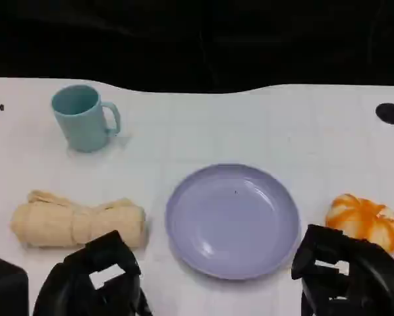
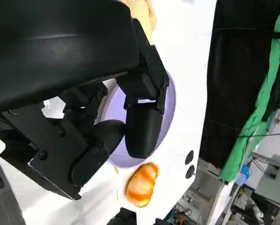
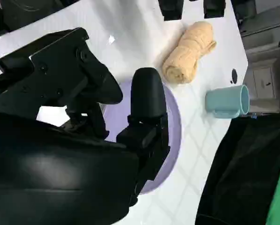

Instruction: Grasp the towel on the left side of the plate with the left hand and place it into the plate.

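Observation:
A rolled beige towel (image 1: 78,222) lies on the white table to the left of the lavender plate (image 1: 233,219), which has nothing in it. The towel (image 3: 189,52) and plate (image 3: 173,123) are also in the right wrist view. My left hand (image 1: 95,280) hovers at the near edge just in front of the towel, fingers closed and holding nothing. In the left wrist view the left hand (image 2: 116,112) has the plate (image 2: 167,110) behind its fingers. My right hand (image 1: 352,273) sits at the near right, holding nothing, fingers apart.
A light blue mug (image 1: 84,118) stands at the back left. An orange-and-white pumpkin-like object (image 1: 366,220) lies right of the plate, close to my right hand. Black holes (image 1: 391,113) mark the table's far corners. A dark backdrop lies beyond the table's far edge.

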You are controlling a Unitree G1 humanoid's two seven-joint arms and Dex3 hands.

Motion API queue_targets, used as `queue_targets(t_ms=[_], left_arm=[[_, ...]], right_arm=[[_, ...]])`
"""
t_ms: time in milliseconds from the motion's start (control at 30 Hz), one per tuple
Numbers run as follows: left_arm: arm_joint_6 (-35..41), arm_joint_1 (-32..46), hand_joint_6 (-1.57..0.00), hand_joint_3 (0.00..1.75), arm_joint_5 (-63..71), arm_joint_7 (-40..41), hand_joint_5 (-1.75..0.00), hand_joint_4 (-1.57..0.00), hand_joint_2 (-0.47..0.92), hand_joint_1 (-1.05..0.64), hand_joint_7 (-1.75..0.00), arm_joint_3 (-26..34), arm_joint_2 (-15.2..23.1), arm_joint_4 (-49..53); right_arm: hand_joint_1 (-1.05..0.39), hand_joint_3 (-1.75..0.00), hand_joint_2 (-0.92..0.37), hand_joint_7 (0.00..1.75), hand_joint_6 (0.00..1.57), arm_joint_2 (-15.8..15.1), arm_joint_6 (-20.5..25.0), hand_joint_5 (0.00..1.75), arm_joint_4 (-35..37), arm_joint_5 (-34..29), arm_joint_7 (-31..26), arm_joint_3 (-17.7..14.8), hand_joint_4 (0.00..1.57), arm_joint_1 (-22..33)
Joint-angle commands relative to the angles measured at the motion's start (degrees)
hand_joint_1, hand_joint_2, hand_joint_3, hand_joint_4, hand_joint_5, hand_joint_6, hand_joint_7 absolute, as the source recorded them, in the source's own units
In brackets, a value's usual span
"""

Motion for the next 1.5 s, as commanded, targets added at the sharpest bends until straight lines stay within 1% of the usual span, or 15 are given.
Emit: queue_targets(t_ms=[33,233,600,800,867,933,1033,1067,1100,1167,1267,1300,1367,1433,1500], left_arm=[[-0.07,0.28,-0.82,1.44,0.27,-0.02,-1.75,-0.91,0.36,-0.15,-1.58,0.19,0.56,-0.97],[0.33,0.33,-0.81,1.43,0.17,0.01,-1.75,-0.91,0.36,-0.16,-1.58,0.16,0.65,-1.5],[0.58,0.55,-0.79,1.43,0.17,0.08,-1.75,-0.9,0.39,-0.14,-1.6,0.09,0.78,-2.16],[0.6,0.69,-0.77,1.43,0.02,0.05,-1.75,-0.88,0.41,-0.13,-1.61,0.34,0.85,-2.62],[-0.03,0.78,-0.76,1.37,-0.03,0.04,-1.73,-0.84,0.45,-0.12,-1.53,0.58,0.62,-2.68],[-1.87,0.77,-0.73,1.3,1.1,0.09,-1.67,-0.77,0.48,-0.13,-1.39,0.54,0.52,-2.41],[-5.99,0.56,-0.65,1.26,5.3,0.7,-1.55,-0.65,0.47,-0.15,-1.22,-0.06,0.91,-1.63],[-7.37,0.53,-0.61,1.16,6.7,0.67,-1.5,-0.61,0.5,-0.19,-1.14,-0.28,1.15,-1.34],[-9.31,0.5,-0.59,1.07,8.2,0.42,-1.48,-0.58,0.54,-0.21,-1.1,-0.45,1.41,-0.84],[-13.1,0.47,-0.55,0.86,11.25,0.27,-1.37,-0.54,0.63,-0.22,-0.96,-0.76,1.87,0.3],[-20.37,0.25,-0.58,0.52,17.16,0.67,-1.08,-0.54,0.78,-0.21,-0.58,-1.1,2.88,2.89],[-22.4,0.19,-0.6,0.42,18.72,0.96,-1.01,-0.54,0.83,-0.21,-0.48,-1.04,3.08,3.61],[-26.88,0.02,-0.57,0.22,22.41,1.99,-0.88,-0.43,0.89,-0.25,-0.29,-0.94,3.49,5.19],[-30.71,-0.15,-0.53,0.13,27.43,3.42,-0.8,-0.39,0.91,-0.31,-0.2,-1.1,4.49,6.55],[-32.31,-0.19,-0.51,0.09,30.93,4.4,-0.76,-0.37,0.91,-0.35,-0.15,-1.22,5.08,7.05]], right_arm=[[-0.04,-1.32,-0.53,1.61,0.62,-0.17,0.74,1.75,-1.32,0.37,-0.38,-0.46,0.77,0.05],[-0.04,-1.3,-0.54,1.62,0.6,-0.11,0.5,1.75,-1.41,0.31,-0.38,-0.48,0.76,0.16],[-0.03,-1.26,-0.58,1.63,0.58,-0.2,1.47,1.75,-2.16,0.15,-0.81,-0.3,0.75,0.18],[-0.01,-1.25,-0.59,1.64,0.57,-0.15,0.87,1.75,-2.09,0.08,-0.71,-0.1,0.75,0.33],[-0.01,-1.24,-0.59,1.64,0.57,-0.19,0.9,1.75,-2.19,-0.11,-0.81,0.06,0.75,0.35],[-0.02,-1.24,-0.59,1.65,0.57,-0.19,1.15,1.75,-2.44,-0.28,-1.03,0.2,0.74,0.36],[-0.02,-1.23,-0.6,1.65,0.57,-0.12,0.7,1.75,-2.32,-0.12,-0.87,0.22,0.75,0.48],[-0.02,-1.23,-0.6,1.65,0.57,-0.08,0.49,1.75,-2.26,-0.04,-0.78,0.22,0.75,0.54],[-0.02,-1.23,-0.6,1.65,0.56,-0.07,0.47,1.75,-2.32,-0.04,-0.79,0.26,0.75,0.6],[-0.02,-1.23,-0.61,1.66,0.56,-0.06,0.5,1.75,-2.5,-0.17,-0.87,0.39,0.75,0.7],[-0.03,-1.24,-0.6,1.66,0.56,-0.04,0.38,1.75,-2.62,-0.22,-0.89,0.5,0.75,0.85],[-0.03,-1.24,-0.6,1.66,0.56,-0.06,0.29,1.75,-2.67,-0.2,-0.83,0.52,0.75,0.94],[-0.03,-1.24,-0.6,1.67,0.56,-0.19,0.05,1.75,-2.77,-0.28,-0.7,0.59,0.75,1.12],[-0.02,-1.24,-0.6,1.67,0.56,-0.24,-0.11,1.75,-2.84,-0.31,-0.63,0.66,0.75,1.23],[-0.02,-1.24,-0.6,1.67,0.56,-0.11,-0.04,1.75,-2.88,-0.13,-0.59,0.73,0.75,1.3]])
